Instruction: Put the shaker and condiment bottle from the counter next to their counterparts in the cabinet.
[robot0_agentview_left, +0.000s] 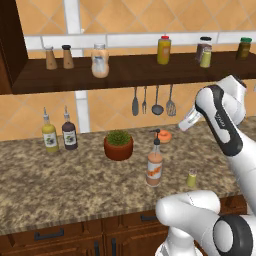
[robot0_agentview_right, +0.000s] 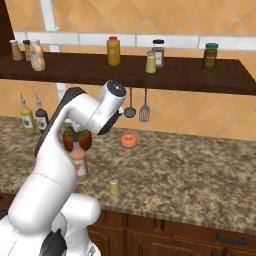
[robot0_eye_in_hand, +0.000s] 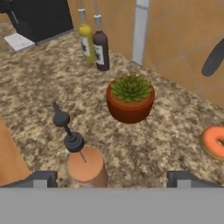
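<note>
1. Target: the condiment bottle (robot0_agentview_left: 155, 168) stands upright on the granite bench (robot0_agentview_left: 60, 185), near its front edge, with the shaker (robot0_agentview_left: 191, 178) just beside it and apart from it. Both are still on the bench, so neither placement is done.
2. Fingers: the fingers (robot0_eye_in_hand: 40, 178) are spread wide and hold nothing. In the hand view the bottle's black pour spout (robot0_eye_in_hand: 65, 127) and shoulder sit between the tips, nearer the left one.
3. Judged step: approach for a grasp on the bottle.
4. Centre first. Shift the gripper (robot0_eye_in_hand: 111, 179) so the bottle body lies midway between the tips.
5. Descend past the thin spout and close on the wide body, not the neck; a tall bottle gripped high is likely to swing.
6. Keep clear of the potted succulent (robot0_eye_in_hand: 130, 98) and the doughnut (robot0_eye_in_hand: 214, 142) behind.
7. Destination: the cabinet (robot0_agentview_left: 130, 70) shelf above, beside a matching bottle; the yellow red-capped bottle (robot0_agentview_left: 163, 49) is not it
</note>
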